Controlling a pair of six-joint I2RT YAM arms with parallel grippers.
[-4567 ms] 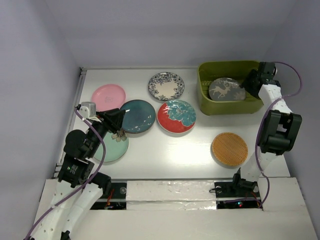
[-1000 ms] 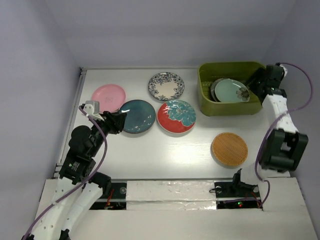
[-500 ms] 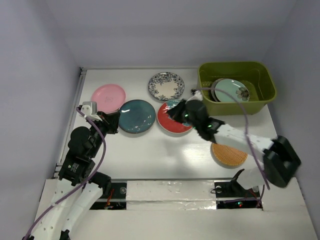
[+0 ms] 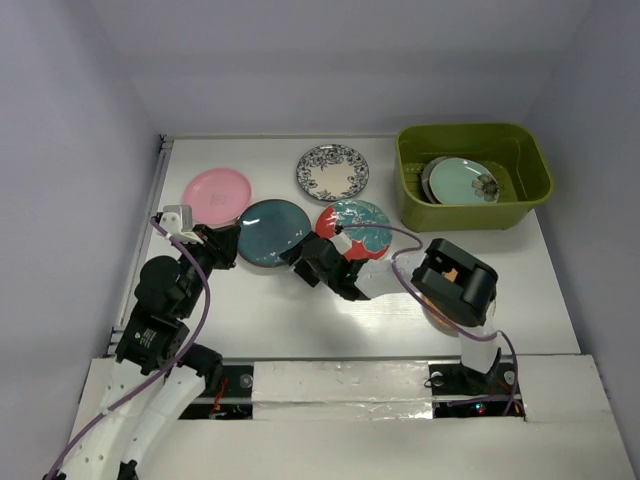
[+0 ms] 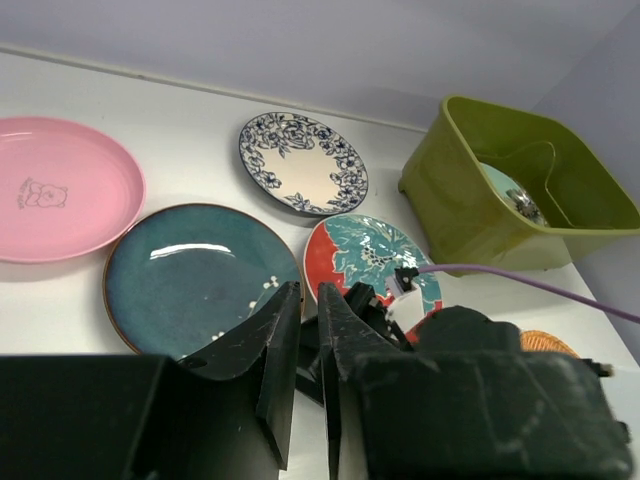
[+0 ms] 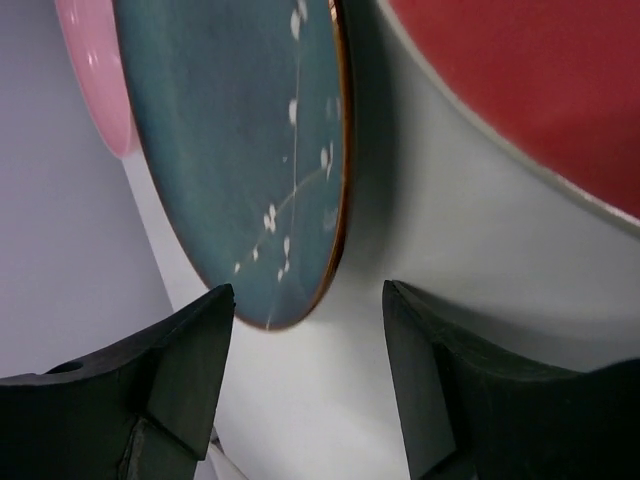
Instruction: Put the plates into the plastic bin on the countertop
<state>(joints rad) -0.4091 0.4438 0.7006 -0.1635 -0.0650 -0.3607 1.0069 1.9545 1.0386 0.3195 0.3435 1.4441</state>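
Right pincer (image 6: 307, 300) stands wide and empty, low over the counter (image 4: 300, 320), its fingers either side of the near rim of the teal plate (image 4: 270, 230). Taking that plate looks like the step in hand. To do it well, I would slide one finger under the rim and lay the other on top, then close only once the lip sits deep between them. A glazed plate held by its very edge is likely to slip. The red plate (image 4: 365, 222) lies just beside (its rim fills the corner of the wrist view), so the lift should tilt away from it. The left pincer (image 5: 308, 290), nearly closed on nothing, hangs well above the counter. It might come down to steady the plate against sliding, though it must not pin the plate down.

Count: seven plates.
- Five are on the counter: pink (image 4: 216, 194), blue-white (image 4: 332, 172), teal, red, and orange (image 5: 548, 342), which is mostly hidden under the right arm.
- Two are in the one bin (image 4: 470, 128): mint (image 4: 462, 182) on top, with a grey rim (image 4: 427, 178) showing beneath it.
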